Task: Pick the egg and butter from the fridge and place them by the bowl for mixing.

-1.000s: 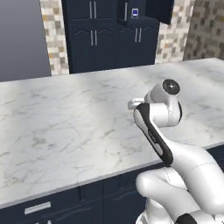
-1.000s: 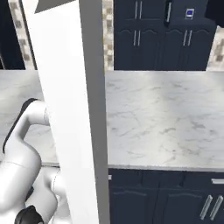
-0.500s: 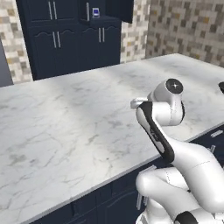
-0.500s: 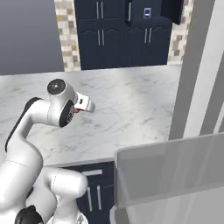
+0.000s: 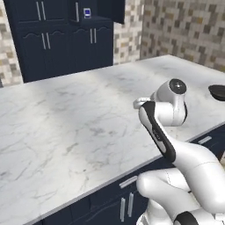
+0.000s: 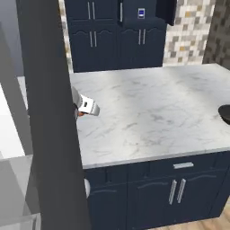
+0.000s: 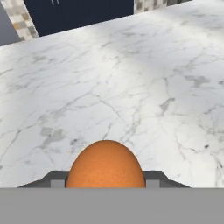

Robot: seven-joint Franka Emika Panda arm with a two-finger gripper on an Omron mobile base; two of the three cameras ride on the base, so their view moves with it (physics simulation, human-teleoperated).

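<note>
The claw [image 7: 106, 185] grips the egg [image 7: 105, 166] between its two dark tips, closed partway to the egg's width. The egg sits low and centred between them in the hand view, which suits a round thing: a squeeze across its middle keeps it from slipping out either way. In the right base view a sliver of orange shows beside the hand, at the edge of the grey fridge [image 6: 47, 112] door that blocks much of that side.

The hand is carried above the counter [image 5: 66, 114], apart from it, which I judge is a carry toward the bowl [image 5: 218, 91] at the far right. That bowl rests on the counter near its front edge, well apart from the egg, so the trip is not yet done, and the butter is not yet fetched.

The egg is smooth, orange-brown with fine speckle, and domed. The counter is a flat slab of white marble with grey veins, glossy and hard, so the egg would roll if set down carelessly. The bowl is dark, wide and shallow. Below are navy cabinets [image 6: 175, 188] with slim metal handles.
</note>
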